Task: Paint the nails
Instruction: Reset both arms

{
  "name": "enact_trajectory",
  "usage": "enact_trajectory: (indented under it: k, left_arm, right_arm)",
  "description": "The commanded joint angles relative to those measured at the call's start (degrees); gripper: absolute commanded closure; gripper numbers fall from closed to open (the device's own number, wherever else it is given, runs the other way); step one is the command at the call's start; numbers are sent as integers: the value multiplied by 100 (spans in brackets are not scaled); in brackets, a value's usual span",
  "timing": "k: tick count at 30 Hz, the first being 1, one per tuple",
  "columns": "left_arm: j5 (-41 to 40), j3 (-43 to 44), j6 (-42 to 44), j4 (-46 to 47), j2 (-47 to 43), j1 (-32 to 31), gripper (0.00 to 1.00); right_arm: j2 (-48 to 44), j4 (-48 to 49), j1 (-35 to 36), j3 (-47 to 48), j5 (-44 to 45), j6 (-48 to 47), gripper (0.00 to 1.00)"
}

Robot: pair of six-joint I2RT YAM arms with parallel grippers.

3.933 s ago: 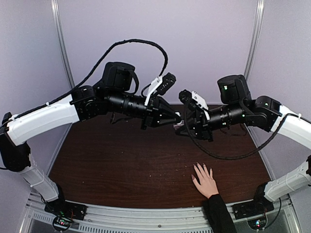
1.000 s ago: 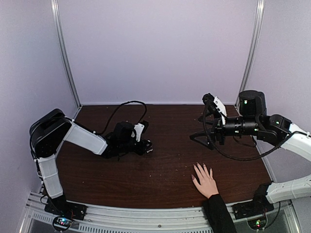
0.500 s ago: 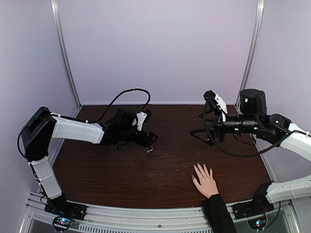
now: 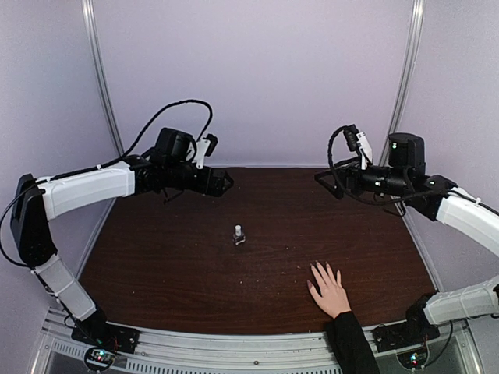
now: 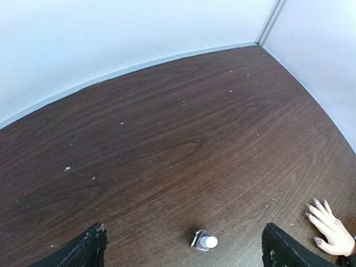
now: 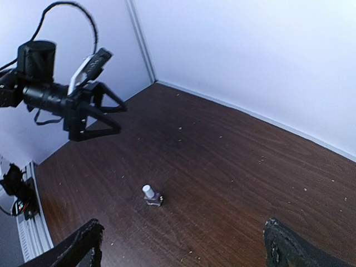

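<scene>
A light-skinned hand (image 4: 330, 290) with a black sleeve lies flat, fingers spread, near the table's front right. Its nails (image 5: 317, 241) show as small dull tips in the left wrist view. A small clear bottle (image 4: 239, 234) with a pale cap stands upright alone mid-table, also seen as the bottle (image 5: 204, 241) and the bottle (image 6: 151, 196). My left gripper (image 4: 224, 183) hovers open and empty at the back left, well above and behind the bottle. My right gripper (image 4: 322, 179) hangs open and empty at the back right, far from the hand.
The dark wooden table (image 4: 171, 273) is walled by pale panels on three sides, with metal posts (image 4: 104, 93) in the back corners. Black cables (image 4: 187, 105) loop over both arms. Small crumbs speckle the wood.
My left gripper opened and let go of the bottle, then rose and drew back to the far left, leaving the bottle standing. The right arm moved toward the back.
</scene>
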Motion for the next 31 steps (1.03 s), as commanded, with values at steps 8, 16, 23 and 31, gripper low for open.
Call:
enact_trajectory:
  k: [8, 16, 23, 31]
  left_arm:
    - [-368, -691, -589, -885, -1000, 1006, 3]
    - [-875, -1545, -629, -878, -1130, 1071, 2]
    - [-818, -1967, -790, -695, -1094, 1071, 2]
    - [-698, -1968, -840, -680, -1148, 1071, 2]
  right_arm:
    - [277, 1096, -1802, -611, -474, 1399, 0]
    - [353, 1172, -1950, -1418, 10, 1143, 0]
    - [317, 1257, -1950, -1904, -2, 1148, 0]
    - [285, 1186, -1953, -1897, -391, 1197, 0]
